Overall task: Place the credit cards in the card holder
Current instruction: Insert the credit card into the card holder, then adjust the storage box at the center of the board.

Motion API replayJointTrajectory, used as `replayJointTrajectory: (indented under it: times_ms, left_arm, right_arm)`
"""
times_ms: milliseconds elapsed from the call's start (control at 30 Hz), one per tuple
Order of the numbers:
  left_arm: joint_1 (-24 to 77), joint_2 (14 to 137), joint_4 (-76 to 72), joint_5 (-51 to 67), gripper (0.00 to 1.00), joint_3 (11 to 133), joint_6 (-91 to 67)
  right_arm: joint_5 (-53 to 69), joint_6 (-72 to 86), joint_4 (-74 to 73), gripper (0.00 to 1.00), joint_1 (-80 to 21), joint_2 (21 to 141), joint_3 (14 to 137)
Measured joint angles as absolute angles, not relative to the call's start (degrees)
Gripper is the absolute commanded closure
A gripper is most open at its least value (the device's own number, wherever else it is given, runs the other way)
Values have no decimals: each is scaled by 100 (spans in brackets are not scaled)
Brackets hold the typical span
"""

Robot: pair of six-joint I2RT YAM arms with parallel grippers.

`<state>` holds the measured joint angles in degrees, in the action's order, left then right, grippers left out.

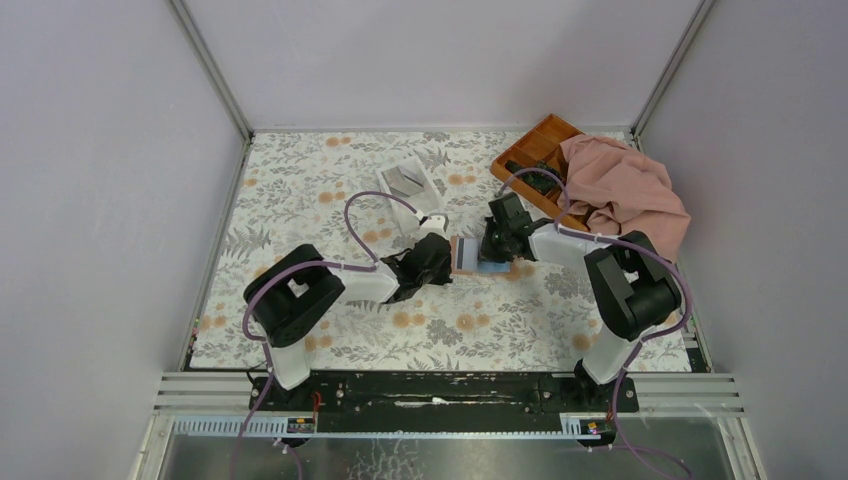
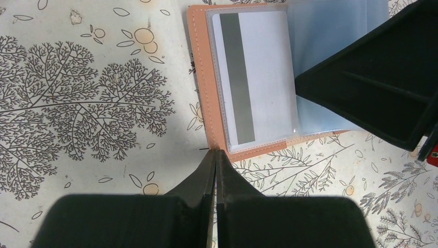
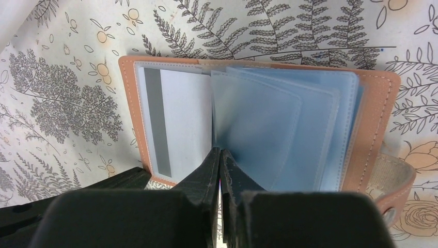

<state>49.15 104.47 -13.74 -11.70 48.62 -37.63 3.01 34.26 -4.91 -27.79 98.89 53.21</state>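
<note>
The tan card holder lies open on the floral mat between both grippers. A light credit card with a grey stripe sits inside the clear sleeve on the holder's left half. In the right wrist view the same card shows beside several fanned blue translucent sleeves. My left gripper is shut, its tips touching the holder's near edge. My right gripper is shut, with its tips at the fold where the sleeves meet the card; nothing shows between them. No other credit cards are visible.
A white box lies behind the holder at the back of the mat. An orange compartment tray sits at the back right, partly under a pink cloth. The holder's strap sticks out on its right side.
</note>
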Motion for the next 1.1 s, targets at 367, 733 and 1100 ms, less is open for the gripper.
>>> replayJointTrajectory:
  times_ms: [367,733,1100]
  left_arm:
    - [4965,10221,-1339,-1365,90,4668,-3920]
    - [5017,8919,261,-2202,67,4239,-4130]
    - [5013,7649,775,-2847,43,4342,-4200]
  right_arm:
    - [-19,3277,-819,65,-2880,9627,5389]
    - [-104,2958,-1184,56,-2952,9019,5551]
    - [-78,2519,-1413,53,-3225,9054,6523]
